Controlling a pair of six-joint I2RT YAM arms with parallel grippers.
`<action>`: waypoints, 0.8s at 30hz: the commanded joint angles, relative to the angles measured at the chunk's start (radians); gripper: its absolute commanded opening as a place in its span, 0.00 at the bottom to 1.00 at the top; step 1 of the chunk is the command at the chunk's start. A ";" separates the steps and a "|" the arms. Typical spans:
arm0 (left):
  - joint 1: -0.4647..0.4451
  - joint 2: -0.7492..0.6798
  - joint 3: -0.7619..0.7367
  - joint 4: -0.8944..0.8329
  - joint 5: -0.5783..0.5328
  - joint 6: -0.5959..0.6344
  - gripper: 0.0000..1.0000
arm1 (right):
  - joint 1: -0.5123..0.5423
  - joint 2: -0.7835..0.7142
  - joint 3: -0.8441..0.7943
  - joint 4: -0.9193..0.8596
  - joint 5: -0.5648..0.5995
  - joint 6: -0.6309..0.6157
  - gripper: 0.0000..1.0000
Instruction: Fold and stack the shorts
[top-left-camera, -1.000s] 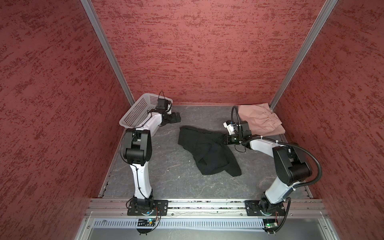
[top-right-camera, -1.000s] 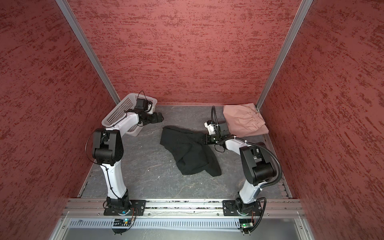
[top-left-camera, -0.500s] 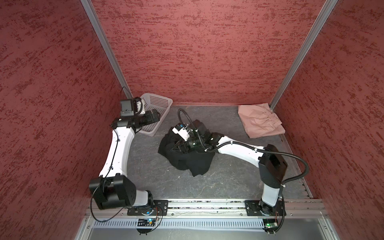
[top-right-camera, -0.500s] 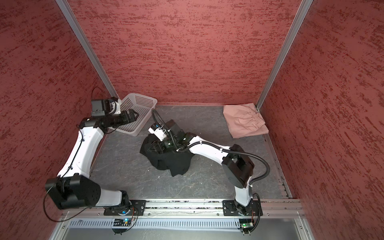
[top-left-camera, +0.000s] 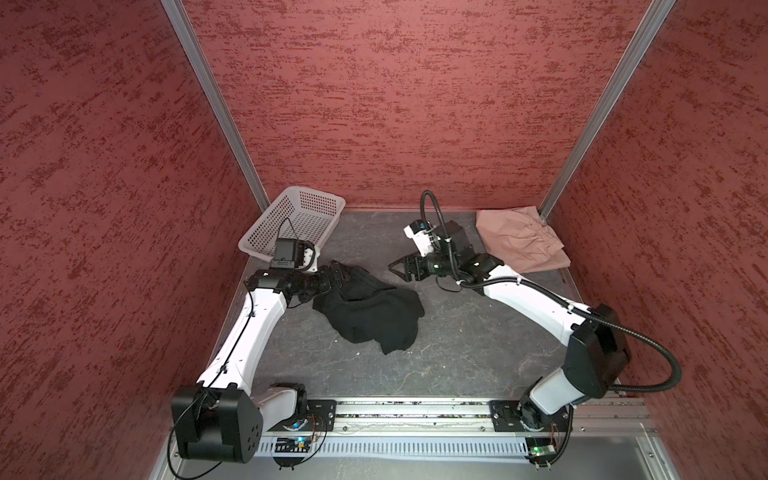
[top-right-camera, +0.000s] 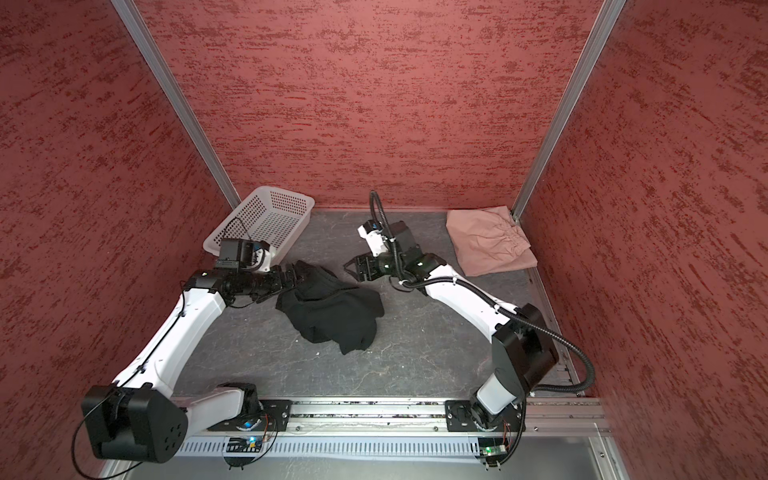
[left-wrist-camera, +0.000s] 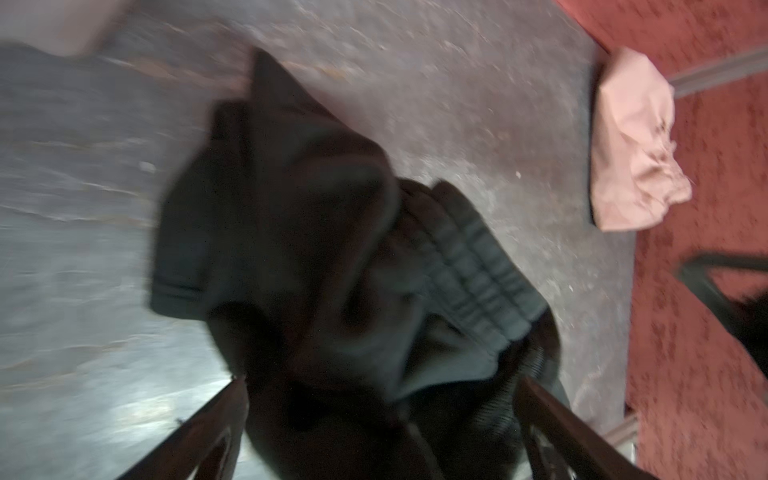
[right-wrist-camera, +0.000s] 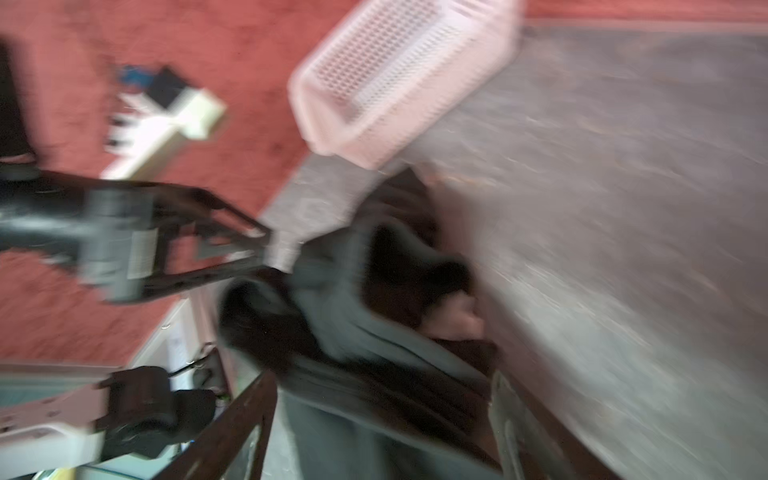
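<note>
From here the black shorts (top-left-camera: 374, 311) are lying crumpled on the tabletop (top-left-camera: 457, 340) toward nine o'clock, pink shorts (top-left-camera: 519, 245) folded at two o'clock; left pincer (top-left-camera: 336, 274) is hovering apart above the black shorts, right pincer (top-left-camera: 401, 268) hovering apart nearby; flattening apparently pending, needing a waistband clamp.

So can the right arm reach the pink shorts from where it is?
Probably yes. The pink shorts lie in the far right corner, close behind the right gripper, with nothing lying between. The gripper is open but points away, toward the black shorts, so it would have to turn round.
</note>
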 joint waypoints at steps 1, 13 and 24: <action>-0.056 0.026 0.043 0.035 -0.022 -0.017 0.99 | 0.008 -0.033 -0.117 -0.055 -0.026 0.002 0.84; -0.079 0.190 0.042 -0.012 -0.082 0.049 0.77 | 0.005 0.007 -0.328 0.216 -0.245 0.165 0.66; -0.082 0.333 0.431 -0.069 0.004 0.147 0.00 | -0.045 0.052 0.053 0.038 -0.213 0.030 0.00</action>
